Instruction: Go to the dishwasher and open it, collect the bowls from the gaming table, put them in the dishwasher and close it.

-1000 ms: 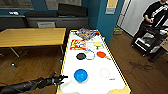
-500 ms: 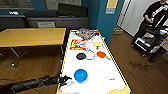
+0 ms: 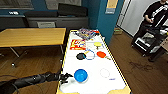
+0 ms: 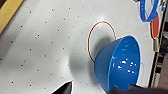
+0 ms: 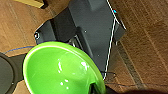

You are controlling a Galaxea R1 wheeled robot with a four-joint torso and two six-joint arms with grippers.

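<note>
**Left gripper beside the blue bowl, green bowl in the right gripper**

In the head view the long white gaming table [image 3: 110,80] runs up the middle of the frame, and it is the counter that carries the bowls. The blue bowl [image 3: 80,75] sits low on it, a bit left of the middle. The left arm comes in from the lower left of the frame. The left gripper [image 3: 65,77] is right next to the blue bowl, over the left edge of the counter.

In the left wrist view the blue bowl [image 4: 120,63] stands upright on the white top, partly over a red ring [image 4: 96,32] drawn there. One dark finger tip shows on each side of the bowl, so the left gripper is spread wide and grasps nothing.

Higher up on the counter lie a black paddle [image 3: 80,56], a red-orange paddle [image 3: 101,54] and a yellow paddle [image 3: 97,44], well apart from the blue bowl. A blue ring [image 3: 89,54] lies between the black and the red-orange paddle.

In the right wrist view a green bowl [image 5: 57,70] is held by its rim in the right gripper, over a wooden floor [image 5: 150,37].

A wooden table [image 3: 30,36] stands in the upper left of the head view. A person [image 3: 155,17] stands in the upper right.
</note>
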